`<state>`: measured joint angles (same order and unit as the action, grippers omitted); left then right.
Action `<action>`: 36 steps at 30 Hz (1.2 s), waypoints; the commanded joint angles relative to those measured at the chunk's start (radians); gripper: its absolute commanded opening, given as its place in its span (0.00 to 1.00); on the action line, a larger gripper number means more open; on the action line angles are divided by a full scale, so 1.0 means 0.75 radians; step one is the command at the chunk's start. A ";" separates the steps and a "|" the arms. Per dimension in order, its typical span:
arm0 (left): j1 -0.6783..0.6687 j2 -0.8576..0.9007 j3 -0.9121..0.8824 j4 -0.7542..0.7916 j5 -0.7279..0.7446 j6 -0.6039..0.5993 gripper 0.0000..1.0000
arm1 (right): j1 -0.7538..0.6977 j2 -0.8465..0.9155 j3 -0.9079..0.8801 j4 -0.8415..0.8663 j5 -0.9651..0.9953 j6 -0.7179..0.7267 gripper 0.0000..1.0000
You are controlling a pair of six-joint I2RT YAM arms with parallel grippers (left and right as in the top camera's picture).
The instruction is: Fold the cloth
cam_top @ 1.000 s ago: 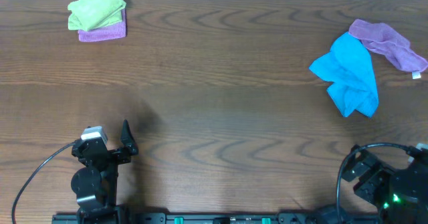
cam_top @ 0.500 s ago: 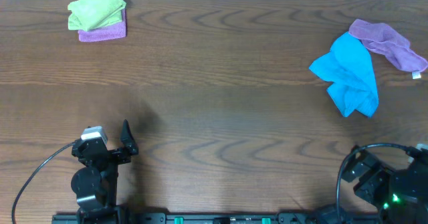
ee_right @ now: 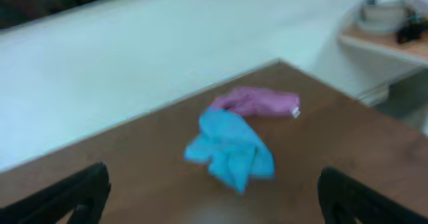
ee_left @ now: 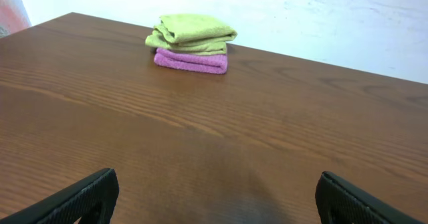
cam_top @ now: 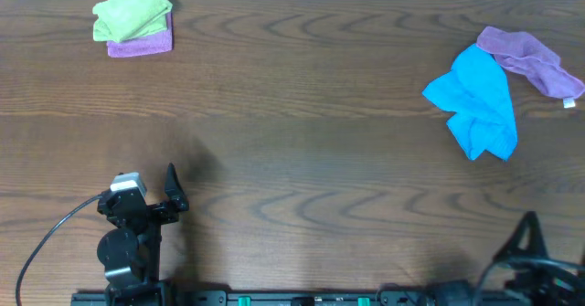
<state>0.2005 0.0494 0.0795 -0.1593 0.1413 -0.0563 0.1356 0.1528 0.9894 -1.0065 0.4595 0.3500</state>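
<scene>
The spread lime-green towel is not in view. The only lime-green cloth (cam_top: 133,12) is folded small on top of a folded purple cloth (cam_top: 142,43) at the far left corner; it also shows in the left wrist view (ee_left: 192,32). My left gripper (cam_top: 154,195) (ee_left: 214,194) is open and empty near the front left edge, facing that stack. My right gripper (cam_top: 528,235) (ee_right: 212,187) is open and empty at the front right edge, facing the blue cloth.
A crumpled bright blue cloth (cam_top: 477,100) (ee_right: 231,147) lies at the right, with a crumpled purple cloth (cam_top: 530,58) (ee_right: 257,101) touching it behind. The brown wooden table (cam_top: 302,142) ends at a white wall. A shelf with dishes (ee_right: 388,20) stands off to the right.
My right arm has turned and risen a little, and one finger now points up the table. The left arm and all the cloths have not moved.
</scene>
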 commanded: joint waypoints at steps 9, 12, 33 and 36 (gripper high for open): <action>0.004 -0.010 -0.040 -0.013 -0.019 -0.015 0.95 | -0.009 -0.150 -0.573 0.404 -0.138 -0.080 0.99; 0.004 -0.010 -0.040 -0.013 -0.019 -0.015 0.95 | -0.031 -0.175 -0.678 0.474 -0.135 -0.079 0.99; 0.004 -0.010 -0.040 -0.013 -0.019 -0.015 0.95 | -0.095 -0.196 -1.096 0.664 -0.152 -0.079 0.99; 0.004 -0.010 -0.040 -0.013 -0.019 -0.015 0.95 | -0.095 -0.196 -1.120 0.664 -0.168 -0.079 0.99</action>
<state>0.2005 0.0494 0.0795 -0.1593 0.1413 -0.0563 0.0750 0.0162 0.1711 -0.5106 0.3470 0.3023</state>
